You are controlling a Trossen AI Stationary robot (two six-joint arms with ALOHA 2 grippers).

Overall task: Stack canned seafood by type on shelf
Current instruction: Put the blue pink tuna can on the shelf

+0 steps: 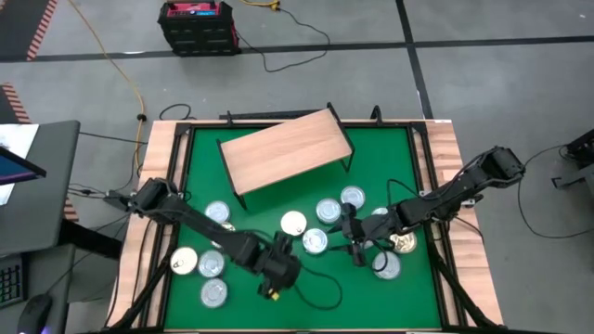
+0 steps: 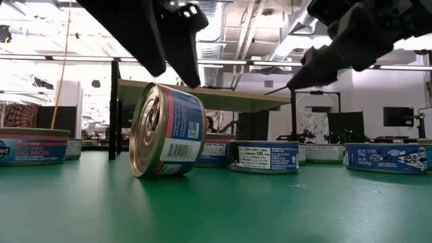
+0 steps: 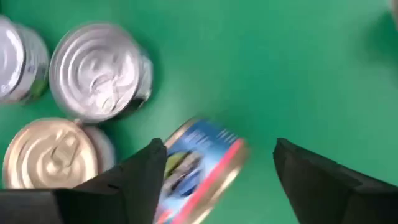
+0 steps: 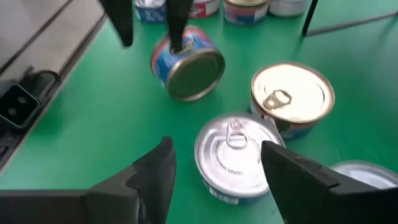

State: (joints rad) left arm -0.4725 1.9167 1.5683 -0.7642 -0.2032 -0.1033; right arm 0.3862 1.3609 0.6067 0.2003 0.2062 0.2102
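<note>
A blue-and-red-labelled tin is tipped up on its rim on the green table, its gold end facing the near edge; it also shows in the right wrist view. My left gripper is open right above it, one finger on either side. My right gripper is open and raised above a silver-lidded tin, straddling it from above without touching. The light-wood shelf stands at the table's far side with nothing on it. My left gripper comes from above, pointing down, with the tipped tin between its open fingers. One finger ends right at the tin's upper side wall. Whether it touches the tin, I cannot tell. The tin rests on its rim on the table.
A pale-lidded tin sits beside the silver one. More tins lie flat at mid table, near the right edge and at the near left. The table's wooden rim bounds the green mat.
</note>
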